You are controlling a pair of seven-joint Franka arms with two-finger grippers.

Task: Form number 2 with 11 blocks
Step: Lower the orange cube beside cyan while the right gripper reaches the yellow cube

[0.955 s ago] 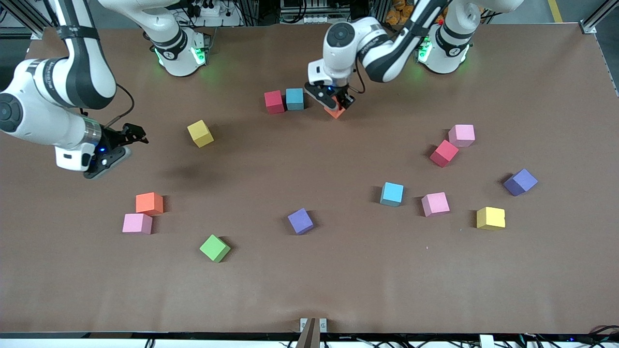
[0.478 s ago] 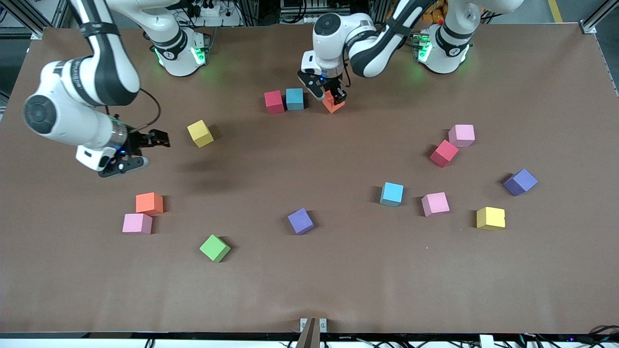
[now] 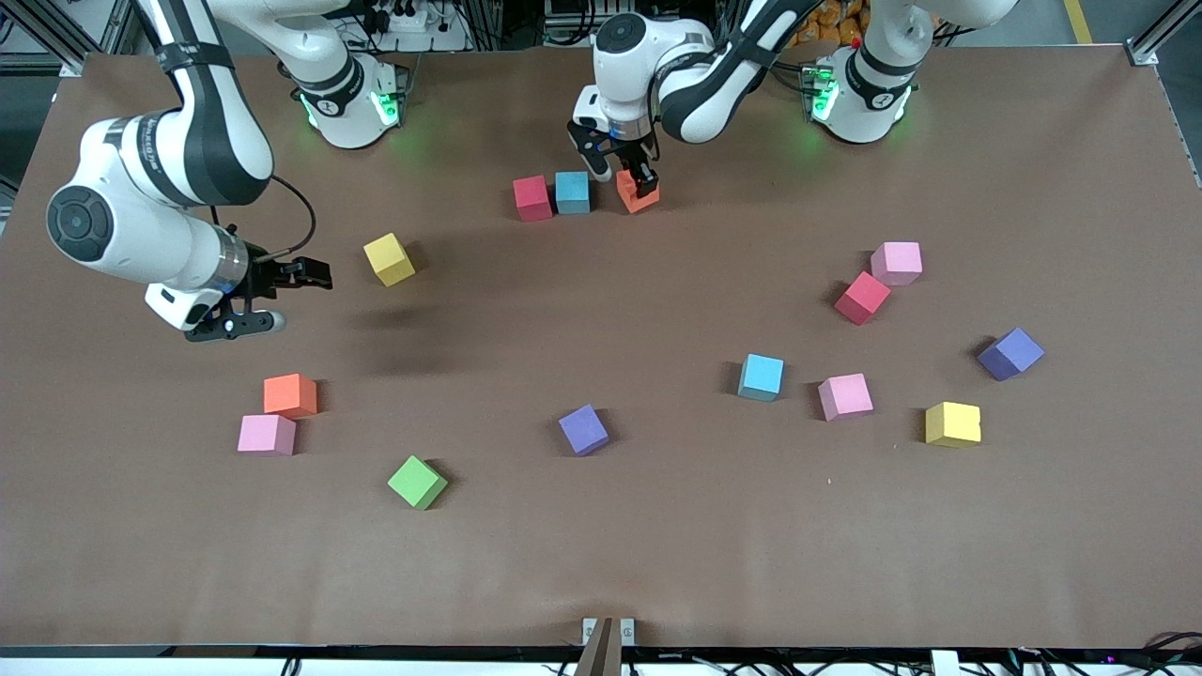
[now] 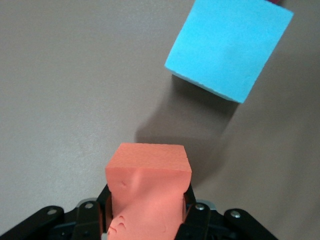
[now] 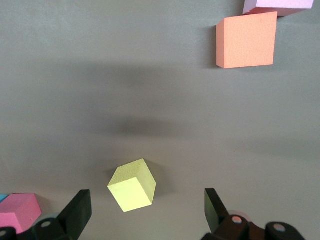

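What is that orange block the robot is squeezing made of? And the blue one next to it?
The orange block looks like soft matte foam: it dents and wrinkles where the left gripper pinches it. The blue block is probably the same stuff, with a dull, finely grained face and no shine.

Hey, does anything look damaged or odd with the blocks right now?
Yes: the orange block in the left pincer is squeezed out of shape, its foam dented and creased between the fingers. It hangs beside the light blue block.
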